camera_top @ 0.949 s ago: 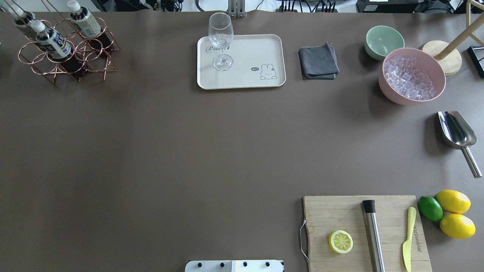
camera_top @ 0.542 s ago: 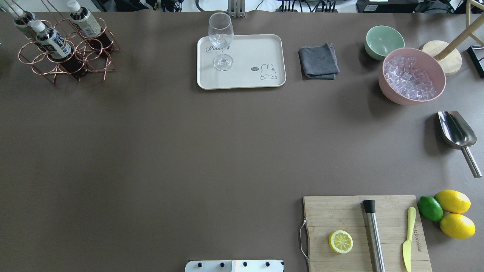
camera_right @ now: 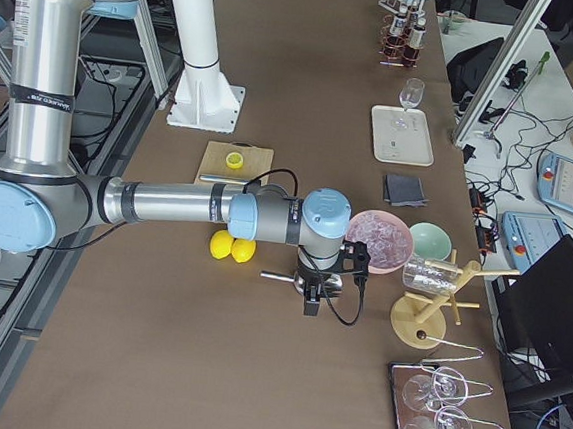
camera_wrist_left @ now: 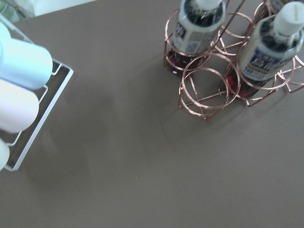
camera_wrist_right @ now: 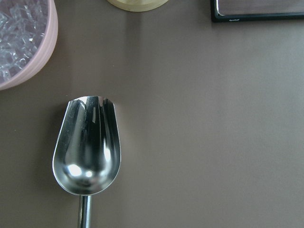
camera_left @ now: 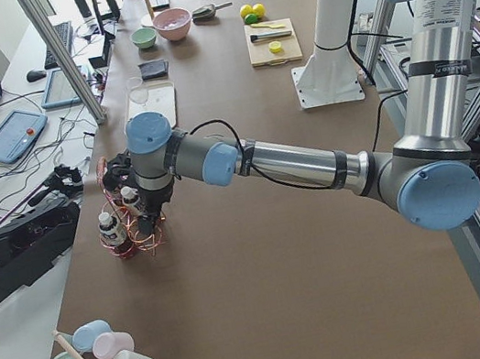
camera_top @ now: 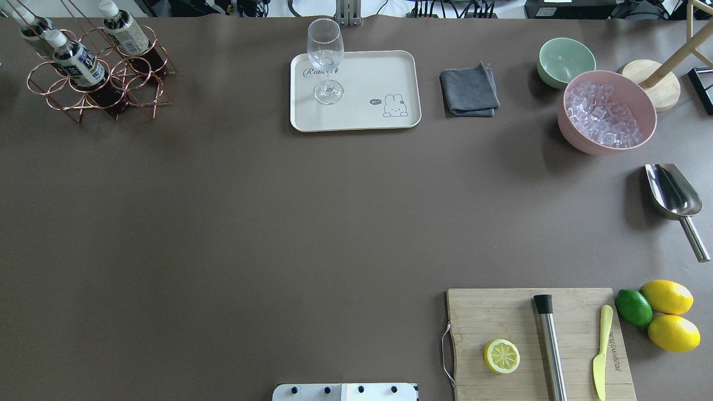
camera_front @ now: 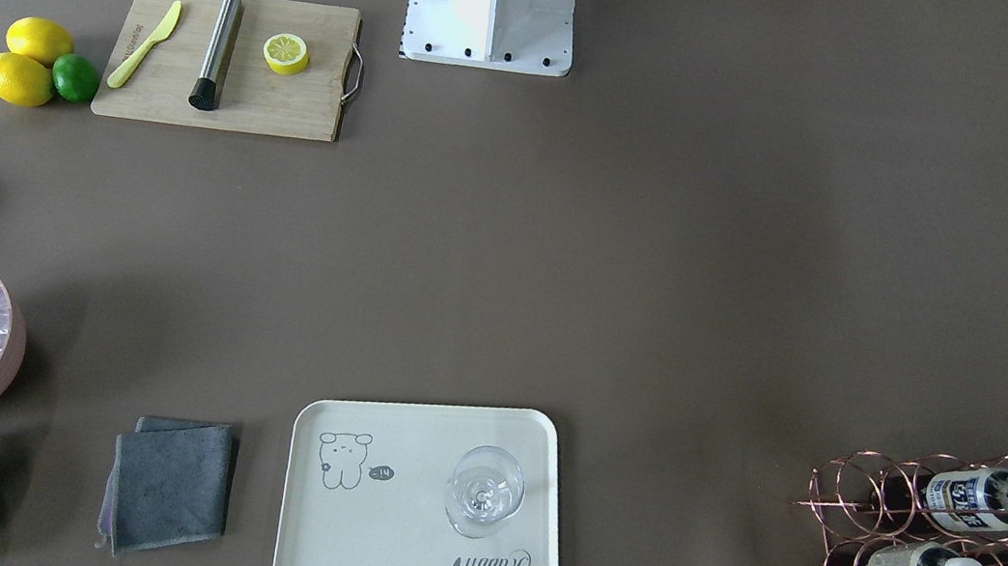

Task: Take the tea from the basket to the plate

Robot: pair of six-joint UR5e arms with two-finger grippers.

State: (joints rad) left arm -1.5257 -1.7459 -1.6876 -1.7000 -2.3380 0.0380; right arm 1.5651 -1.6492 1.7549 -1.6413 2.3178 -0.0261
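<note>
Three small clear bottles of dark tea [camera_top: 75, 60] with white caps stood upright in the copper wire six-ring basket [camera_top: 133, 89], at the far corner of the counter [camera_top: 250, 223] on the robot's left. None had been lifted out. The rings gripped each bottle low down, so cap and neck rose free above the wire, which probably suited a grasp from above.

The left hand [camera_left: 149, 221] hung high, close beside the basket. It was the nearer arm, so the job likely fell to it. It showed only in the side view, so I could not tell whether its fingers were spread or pressed together. Its wrist camera caught the bottles at the upper right edge, suggesting it was off to one side rather than over a cap.

The cream rectangular plate [camera_top: 362, 83] lay well apart from the basket. A clear wine glass [camera_top: 326, 61] stood near one end, leaving bare room beside the bear drawing.

The right hand [camera_right: 311, 299] hovered over the steel scoop [camera_wrist_right: 88, 152], out of the way; whether it was open or closed could not be judged either.
</note>
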